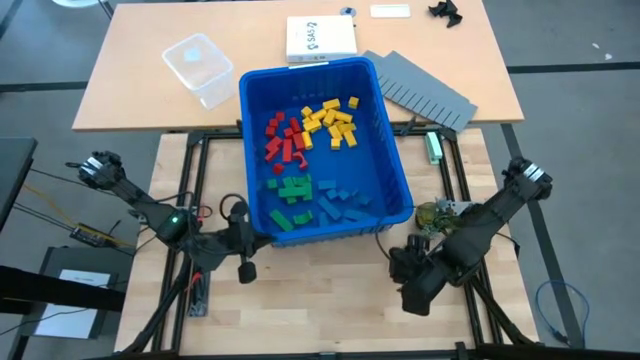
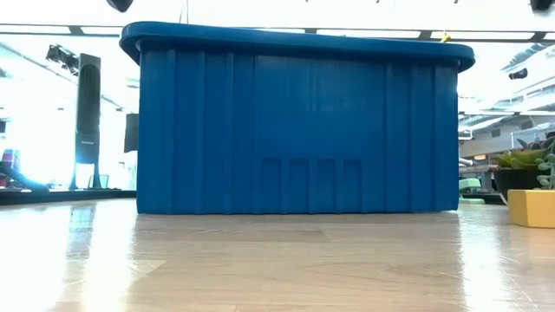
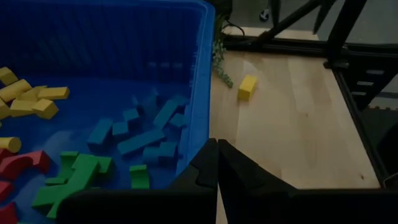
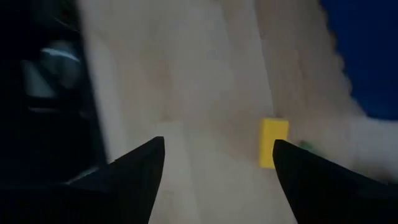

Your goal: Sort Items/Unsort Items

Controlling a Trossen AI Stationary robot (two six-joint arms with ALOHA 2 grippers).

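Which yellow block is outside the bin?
The lone small yellow toy block lying on the bare wooden table beside the large blue plastic bin; every other yellow block lies clustered inside it.

The right gripper shows its two dark fingers spread wide apart, with nothing between them but bare table. A single yellow block lies on the pale wood, at about three o'clock from the gap and just beside the tip of one finger, though whether they touch is unclear. Something small and green sits right against the block. The blue bin fills the corner at two o'clock. A dark blurred shape fills the side at nine o'clock.
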